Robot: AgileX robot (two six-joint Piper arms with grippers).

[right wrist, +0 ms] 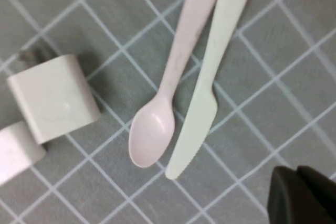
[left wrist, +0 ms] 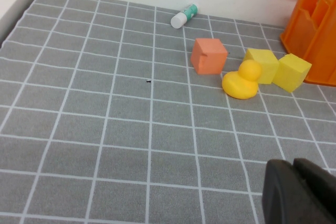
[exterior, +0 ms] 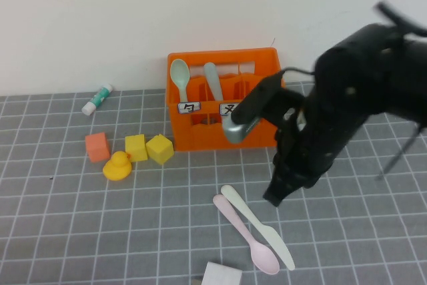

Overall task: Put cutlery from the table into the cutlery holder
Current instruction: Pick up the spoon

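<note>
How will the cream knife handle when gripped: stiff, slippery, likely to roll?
The cream-white knife lies flat on the table, so it probably won't roll. It looks thin, smooth plastic: likely light, a bit slippery. Its handle touches the pale pink spoon, which may shift. The shut right gripper hovers nearby; the left gripper is parked, shut.

The right arm's dark bulk covered the right-hand end of the orange cutlery holder (exterior: 200,131) in the high view, hiding its third label and any compartment there. The right gripper (right wrist: 302,195) showed only as a dark corner cut off by the wrist picture's edge; the left gripper (left wrist: 299,192) likewise. A white block (exterior: 222,275) was cropped at the bottom of the high view. The handle ends of the pale pink spoon (right wrist: 168,87) and cream-white knife (right wrist: 207,82) ran out of the right wrist picture. The two visible labels' characters read 勺 and 叉.
</note>
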